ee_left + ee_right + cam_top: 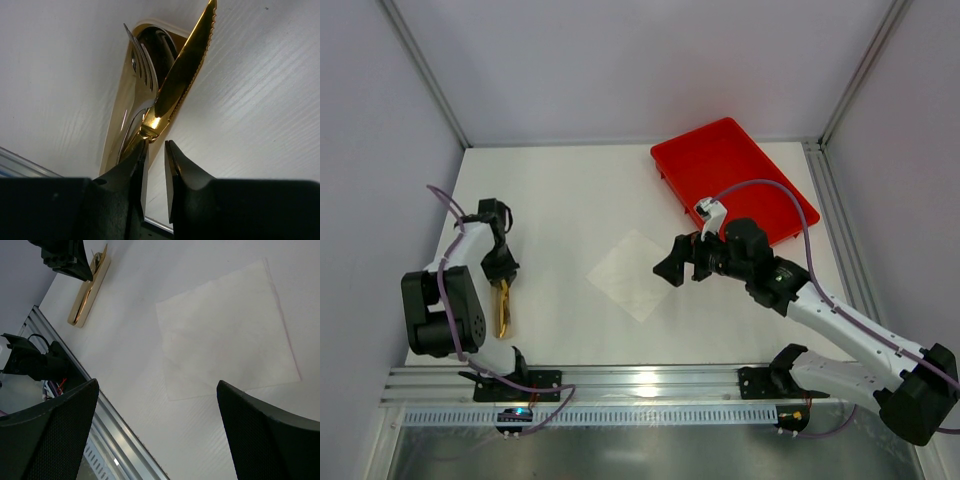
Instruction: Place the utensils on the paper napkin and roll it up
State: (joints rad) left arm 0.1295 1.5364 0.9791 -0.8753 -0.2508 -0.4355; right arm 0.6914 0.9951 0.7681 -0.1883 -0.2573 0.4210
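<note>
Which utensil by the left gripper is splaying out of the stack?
The knife: its serrated blade angles off right, while fork and spoon lie nested.

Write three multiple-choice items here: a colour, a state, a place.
1. What colour is the rectangular plastic tray? A) blue B) red C) green
2. The right gripper's jaws are: A) wide open B) shut on a fork C) shut on paper
3. Where do the golden metal utensils lie? A) in that gripper B) in a narrow tan holder C) in that tray
Answers: B, plainly red; A, a wide gap between them; B, its sides show around them.
</note>
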